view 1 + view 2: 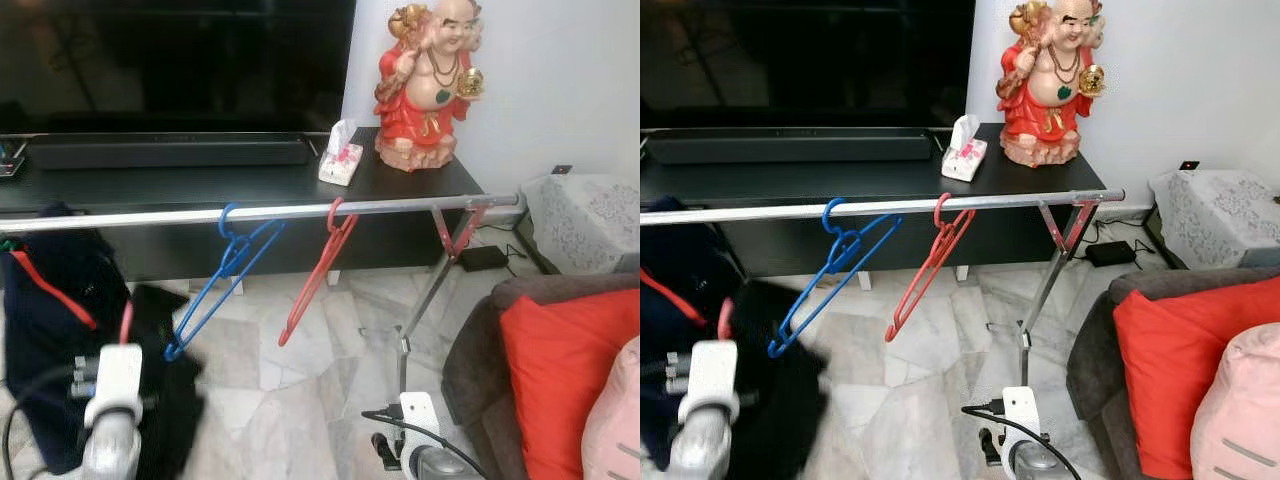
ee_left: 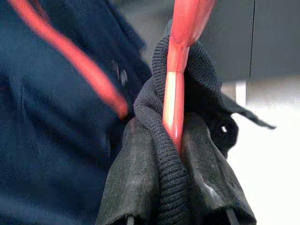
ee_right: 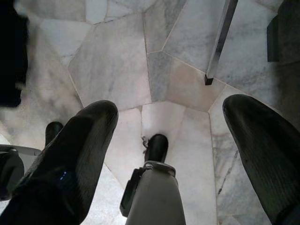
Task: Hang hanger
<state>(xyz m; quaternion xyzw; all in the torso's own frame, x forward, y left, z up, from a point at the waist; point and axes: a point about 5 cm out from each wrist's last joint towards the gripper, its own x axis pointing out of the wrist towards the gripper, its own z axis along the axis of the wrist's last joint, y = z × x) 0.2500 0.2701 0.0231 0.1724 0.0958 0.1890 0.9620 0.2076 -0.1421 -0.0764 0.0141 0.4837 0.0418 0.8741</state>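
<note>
A silver clothes rail (image 1: pixel 390 206) runs across in front of me. An empty blue hanger (image 1: pixel 222 282) and an empty red hanger (image 1: pixel 318 268) hang from it. At the rail's left end hangs a dark navy garment (image 1: pixel 45 330) on a red hanger. My left gripper (image 2: pixel 174 138) is shut on another red hanger (image 2: pixel 174 89) that carries a black garment (image 2: pixel 154 154); it is held low, below the rail, beside the navy garment. My right gripper (image 3: pixel 171 108) is open and holds nothing, pointing down at the marble floor (image 3: pixel 117 61).
Behind the rail stands a black TV console (image 1: pixel 200 185) with a tissue box (image 1: pixel 340 155) and a red statue (image 1: pixel 425 85). A sofa with a red cushion (image 1: pixel 570 380) is at the right. The rack's slanted leg (image 1: pixel 425 300) and a cable (image 1: pixel 400 420) are nearby.
</note>
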